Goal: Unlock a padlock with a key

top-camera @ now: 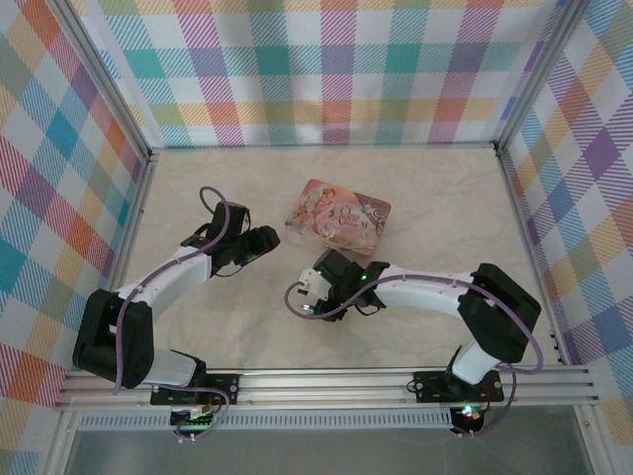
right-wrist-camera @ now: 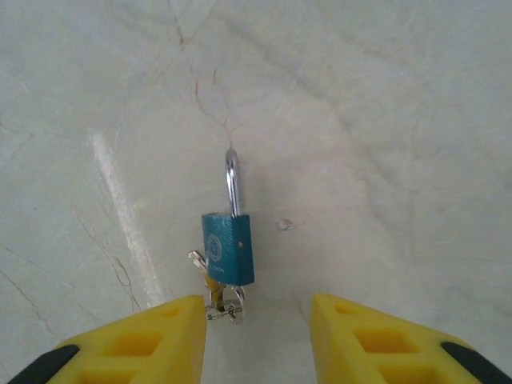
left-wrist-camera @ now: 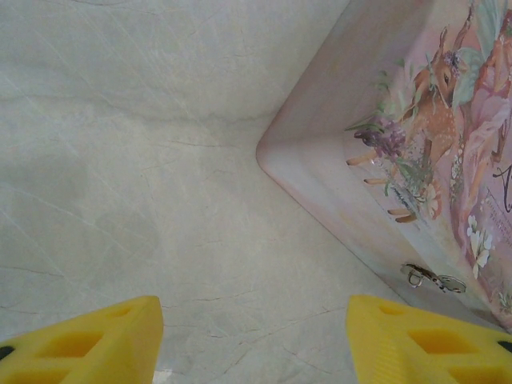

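The pink tin [top-camera: 339, 216] sits shut on the pale table [top-camera: 445, 198] — checked walls [top-camera: 326, 69] stand around. The left gripper [left-wrist-camera: 256, 336] is spread wide by the tin's corner. The right gripper [right-wrist-camera: 258, 324] is spread too — the blue padlock [right-wrist-camera: 228, 248] lies flat on open table between its fingers, with the key [right-wrist-camera: 211, 286] at its bottom end.

No wording is coming through clearly. The pink tin [left-wrist-camera: 448, 160] is carrying dark script on its lid, too small and cropped to read. The padlock [right-wrist-camera: 228, 249] is showing a faint, illegible round stamp.
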You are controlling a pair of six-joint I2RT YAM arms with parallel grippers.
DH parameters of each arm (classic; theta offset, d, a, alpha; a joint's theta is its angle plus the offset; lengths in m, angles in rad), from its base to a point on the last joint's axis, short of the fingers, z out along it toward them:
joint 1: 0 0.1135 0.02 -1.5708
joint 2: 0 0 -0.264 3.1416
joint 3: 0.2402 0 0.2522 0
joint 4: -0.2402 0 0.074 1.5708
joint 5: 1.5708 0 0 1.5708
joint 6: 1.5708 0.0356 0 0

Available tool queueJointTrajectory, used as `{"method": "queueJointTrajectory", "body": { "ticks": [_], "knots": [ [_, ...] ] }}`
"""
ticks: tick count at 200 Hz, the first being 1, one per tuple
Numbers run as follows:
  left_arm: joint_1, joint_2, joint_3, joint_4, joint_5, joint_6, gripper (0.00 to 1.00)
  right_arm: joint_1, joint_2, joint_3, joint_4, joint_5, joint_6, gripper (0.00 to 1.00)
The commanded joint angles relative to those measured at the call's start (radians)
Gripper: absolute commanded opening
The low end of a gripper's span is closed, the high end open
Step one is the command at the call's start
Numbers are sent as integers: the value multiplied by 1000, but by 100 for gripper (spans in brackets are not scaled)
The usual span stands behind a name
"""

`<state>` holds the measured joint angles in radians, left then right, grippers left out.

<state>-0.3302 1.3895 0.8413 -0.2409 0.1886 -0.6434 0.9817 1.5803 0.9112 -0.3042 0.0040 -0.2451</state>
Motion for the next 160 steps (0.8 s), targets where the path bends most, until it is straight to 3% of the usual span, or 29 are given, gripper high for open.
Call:
{"method": "queueJointTrajectory", "body": {
  "ticks": [1,34,37,40,43,47,98,142,160],
  "knots": [
    [11,-32,0,-18,-15,-8,63,-28,-66,6,9,43,31,44],
    [11,-47,15,-64,-44,8,69,-99,-164,-9,31,67,93,55],
    [11,-49,18,-68,-50,11,71,-107,-172,-10,33,67,100,65],
    [11,-50,21,-71,-53,15,83,-117,-180,-13,39,68,106,94],
    [11,-51,23,-74,-58,16,97,-127,-187,-15,41,68,112,100],
    [11,-53,27,-78,-62,19,100,-140,-198,-15,43,71,122,100],
    [11,-75,97,-139,-193,84,100,-328,-306,-40,111,122,278,99],
    [11,-91,163,-164,-441,147,100,-536,-332,-52,168,218,464,100],
    [12,-100,146,-104,-538,244,100,-626,-332,-74,207,287,537,100]
  ]
}}
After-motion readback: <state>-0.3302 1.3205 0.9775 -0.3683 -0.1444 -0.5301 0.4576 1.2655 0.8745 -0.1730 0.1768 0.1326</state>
